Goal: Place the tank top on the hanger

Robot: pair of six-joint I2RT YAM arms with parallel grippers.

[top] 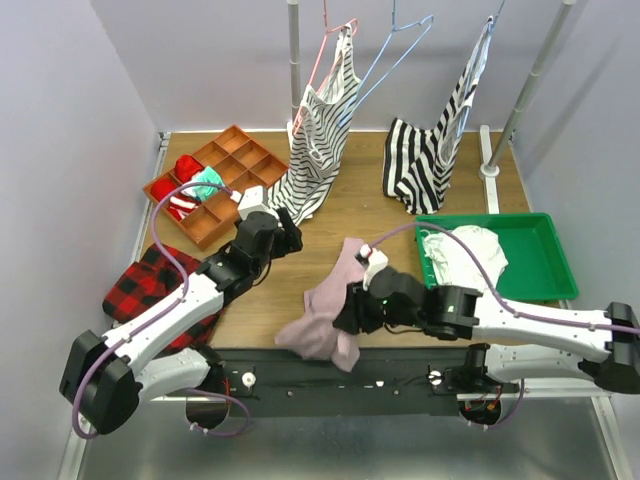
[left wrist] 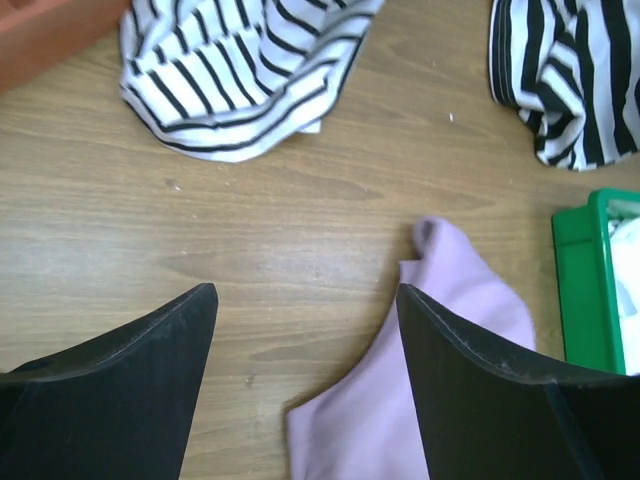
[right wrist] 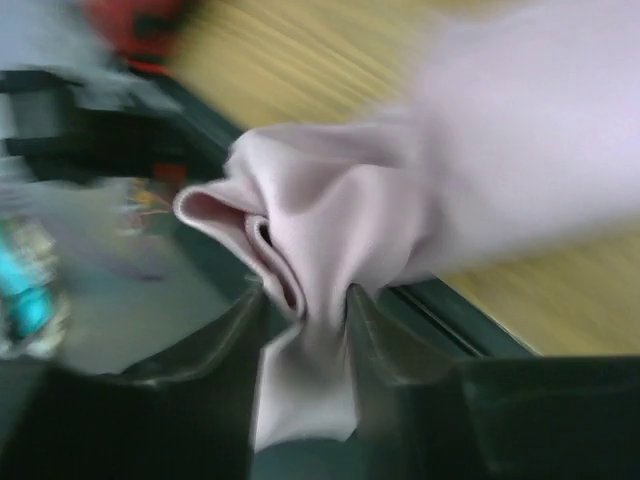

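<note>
The mauve-pink tank top (top: 325,310) lies bunched at the near edge of the wooden table. It also shows in the left wrist view (left wrist: 440,350) and the right wrist view (right wrist: 400,220). My right gripper (top: 350,312) is opening around a fold of the tank top (right wrist: 305,300) near the table's front edge. My left gripper (top: 285,232) is open and empty above bare wood, left of the tank top (left wrist: 305,340). The pale blue-grey hanger (top: 395,50) hangs empty on the rail at the back.
Two black-and-white striped tops (top: 318,150) (top: 435,150) hang from the rail down to the table. A pink hanger (top: 325,60) carries the left one. A green tray (top: 545,260) with a white garment (top: 465,255) stands right. An orange compartment box (top: 215,180) and red plaid cloth (top: 150,285) lie left.
</note>
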